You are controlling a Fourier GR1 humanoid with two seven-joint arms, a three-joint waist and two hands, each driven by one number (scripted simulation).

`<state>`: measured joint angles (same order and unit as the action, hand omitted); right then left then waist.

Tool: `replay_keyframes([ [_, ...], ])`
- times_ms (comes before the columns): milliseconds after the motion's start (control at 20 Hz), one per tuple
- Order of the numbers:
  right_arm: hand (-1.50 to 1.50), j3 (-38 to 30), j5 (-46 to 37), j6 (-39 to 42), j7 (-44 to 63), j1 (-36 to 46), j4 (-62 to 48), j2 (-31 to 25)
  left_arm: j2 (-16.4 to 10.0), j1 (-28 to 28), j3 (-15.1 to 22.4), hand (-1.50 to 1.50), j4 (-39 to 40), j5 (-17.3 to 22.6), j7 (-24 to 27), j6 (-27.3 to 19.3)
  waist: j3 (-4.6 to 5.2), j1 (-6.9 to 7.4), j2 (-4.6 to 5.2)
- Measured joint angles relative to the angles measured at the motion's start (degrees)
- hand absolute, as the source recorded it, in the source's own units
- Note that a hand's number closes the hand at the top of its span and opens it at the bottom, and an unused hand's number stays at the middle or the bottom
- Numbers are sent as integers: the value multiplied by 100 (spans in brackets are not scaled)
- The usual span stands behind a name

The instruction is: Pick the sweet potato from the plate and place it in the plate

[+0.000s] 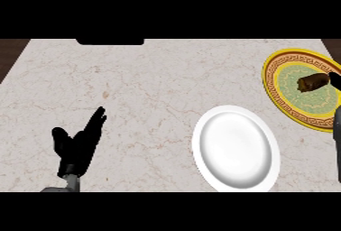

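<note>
The left robot hand (78, 145) stood at the lower left of the desk (146, 90), open and idle, its fingers straight and pointing up and away to the right, thumb spread to the left, holding nothing. Only a black sliver of the right robot hand (335, 80) showed at the right edge, against the right end of the potato (311, 83); whether it was spread or pinching could not be told. The potato lay on the yellow plate (269, 76) at the far right, its long axis running left to right, the right end a little farther away. The white plate (236, 149) sat nearer, left of the yellow one.
</note>
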<state>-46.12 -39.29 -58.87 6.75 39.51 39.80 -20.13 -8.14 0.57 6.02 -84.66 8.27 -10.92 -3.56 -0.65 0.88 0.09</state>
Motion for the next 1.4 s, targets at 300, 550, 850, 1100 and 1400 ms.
replay_keyframes([
  [300, -150, -118, 1452, 717, -1056, -777, 1102, 492, 7, 103, -36, 0, -90, -82, -77, -95, 21, -104, -46],
  [550, -150, 237, 1907, 1360, -1185, -1542, 2211, 1126, 54, 34, -58, 0, -27, -123, -146, -127, 30, -154, -70],
  [850, -150, 1031, 1867, 1658, -771, -2720, 3621, 1753, 28, 91, -126, 0, -41, -102, -97, -30, 33, -152, -78],
  [1100, -150, 2012, 1570, 1484, 10, -3752, 4668, 1934, 82, 39, -160, 0, 8, -130, -97, -47, 31, -144, -74],
  [1400, -150, 2987, 1169, 1032, 761, -4581, 5443, 1994, 165, 38, -150, 0, 74, -224, 107, -14, 27, -115, -68],
])
